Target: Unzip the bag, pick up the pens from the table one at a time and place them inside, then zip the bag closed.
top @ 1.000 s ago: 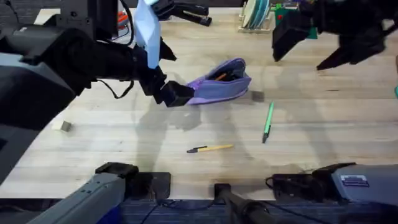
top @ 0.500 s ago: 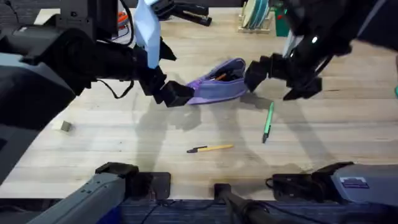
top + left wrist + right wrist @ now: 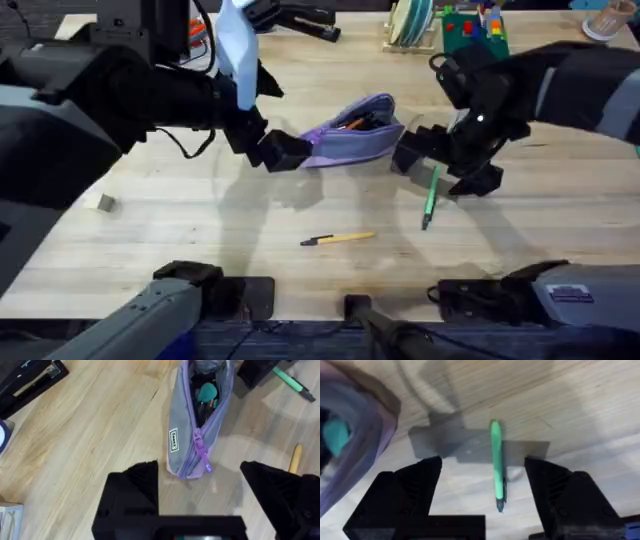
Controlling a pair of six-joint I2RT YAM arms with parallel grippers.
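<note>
The lilac bag point(image 3: 352, 137) lies on the table point(image 3: 200, 215) with its zipper open and items showing inside point(image 3: 199, 415). My left gripper point(image 3: 284, 152) is open at the bag's left end, its fingers point(image 3: 132, 495) wider than the pouch. The green pen point(image 3: 430, 200) lies to the right of the bag. My right gripper point(image 3: 444, 170) is open and low over the pen's upper part, with the pen point(image 3: 496, 465) between its fingers point(image 3: 415, 490). The yellow pen point(image 3: 340, 238) lies alone nearer the front edge.
A small pale block point(image 3: 100, 203) sits at the left. Along the back edge are a black tool point(image 3: 305, 20), a rack of plates point(image 3: 410, 25) and coloured toy blocks point(image 3: 470, 25). Bare wood stretches around the yellow pen.
My right arm has come down from the back right to the green pen, fingers open on either side of it. The left gripper, the bag and both pens have not moved.
</note>
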